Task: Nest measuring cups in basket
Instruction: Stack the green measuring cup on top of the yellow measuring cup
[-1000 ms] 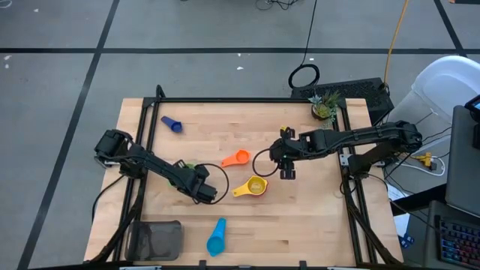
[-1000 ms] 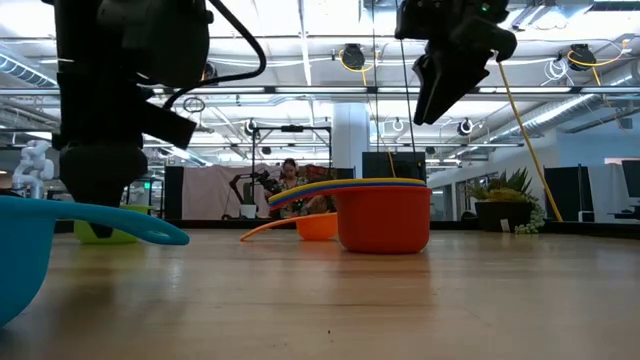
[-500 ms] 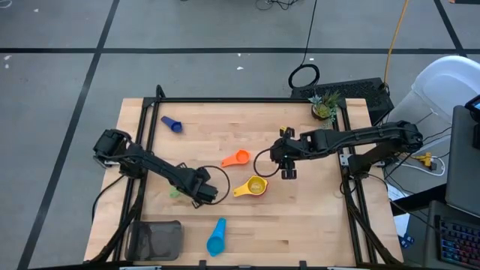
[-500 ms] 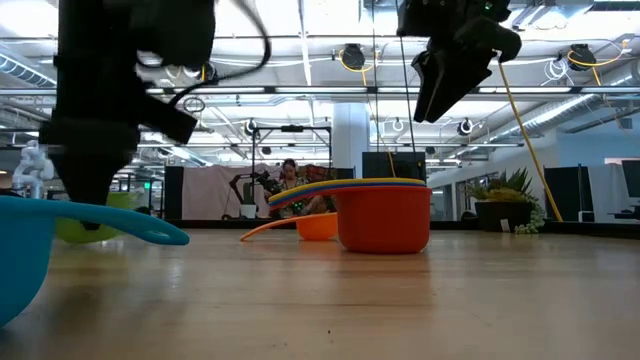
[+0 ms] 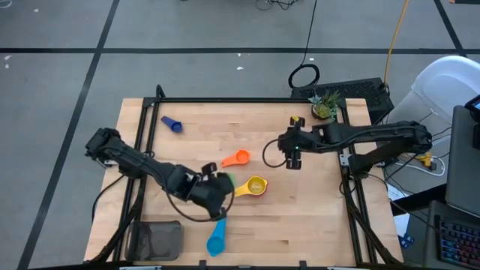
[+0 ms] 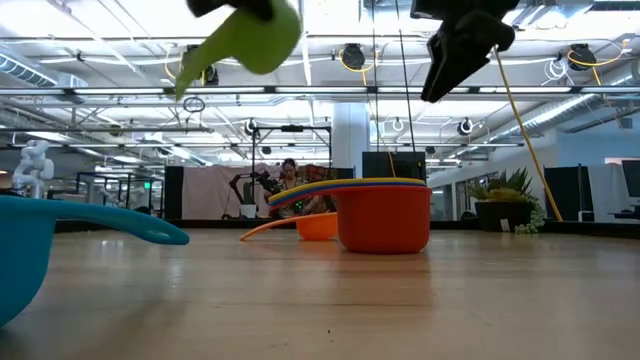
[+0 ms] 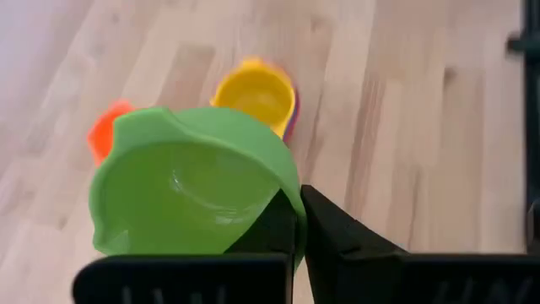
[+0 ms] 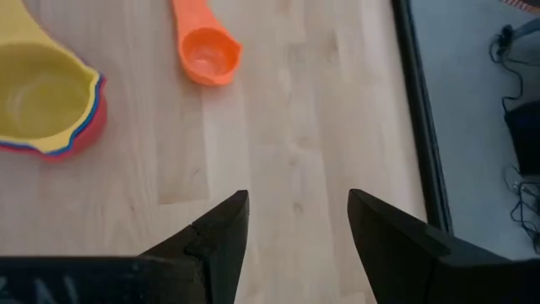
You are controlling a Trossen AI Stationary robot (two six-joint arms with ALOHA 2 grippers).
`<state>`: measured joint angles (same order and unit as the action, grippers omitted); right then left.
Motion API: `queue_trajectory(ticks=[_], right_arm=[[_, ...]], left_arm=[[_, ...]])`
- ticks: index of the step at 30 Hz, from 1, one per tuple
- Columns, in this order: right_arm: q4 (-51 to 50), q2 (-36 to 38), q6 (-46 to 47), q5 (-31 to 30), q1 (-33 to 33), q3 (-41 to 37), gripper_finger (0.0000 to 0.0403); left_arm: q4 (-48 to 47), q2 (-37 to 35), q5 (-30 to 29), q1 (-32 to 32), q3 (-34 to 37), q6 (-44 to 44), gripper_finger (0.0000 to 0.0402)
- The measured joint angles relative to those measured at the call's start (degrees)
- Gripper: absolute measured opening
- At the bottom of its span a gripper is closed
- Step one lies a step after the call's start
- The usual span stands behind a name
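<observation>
A green measuring cup (image 7: 190,181) hangs high above the table in my left gripper (image 7: 297,207), which is shut on it; the low view shows the cup (image 6: 255,30) well above the other cups. Just to its right a nested stack with a yellow cup on top (image 5: 256,185) stands on its red bottom cup (image 6: 385,218). An orange cup (image 5: 238,157), a light blue cup (image 5: 217,237) and a small blue cup (image 5: 172,124) lie apart on the wood. The basket (image 5: 157,240) sits at the near left corner. My right gripper (image 5: 294,159) hovers open right of the orange cup. My left gripper holds the green cup by its wall at the rim (image 7: 293,221), one finger inside the bowl and one outside. The cup is lifted clear of the table and tilted, its handle (image 6: 192,72) pointing downward.
A small potted plant (image 5: 324,107) stands at the far right corner. A black frame (image 5: 247,100) runs along the table's far edge and its sides. Bare wood lies between the stack and the right rail.
My left gripper has shut on the green cup, lifted it clear of the table and carried it toward the table's right, up beside the nested stack. My right gripper has drawn back a little toward the far right.
</observation>
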<state>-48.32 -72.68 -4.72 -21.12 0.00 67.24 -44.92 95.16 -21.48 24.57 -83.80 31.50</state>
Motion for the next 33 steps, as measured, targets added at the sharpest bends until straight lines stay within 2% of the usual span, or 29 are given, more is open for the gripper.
queue_trajectory(ticks=[12,15,21,25,33], right_arm=[[-1.2,4.1,4.5,0.2,-1.2,0.0,0.0196],[-2.3,4.5,5.0,0.2,-1.2,0.0,0.0196],[-4.0,4.6,7.5,0.3,-1.2,0.0,0.0196],[-5.0,4.6,8.6,0.3,-1.2,0.0,0.0196],[-10.0,5.9,10.8,0.3,-1.2,0.0,0.0196]], left_arm=[[11.6,8.2,5.8,-6.2,-0.7,1.2,0.0006],[7.5,10.5,6.0,-6.7,-5.1,-1.0,0.0006],[-11.0,17.5,4.7,-7.3,-20.2,-5.7,0.0006],[-18.3,23.0,5.4,-8.1,-28.7,-7.3,0.0006],[-20.5,30.4,7.5,-10.5,-36.8,-9.2,0.0006]])
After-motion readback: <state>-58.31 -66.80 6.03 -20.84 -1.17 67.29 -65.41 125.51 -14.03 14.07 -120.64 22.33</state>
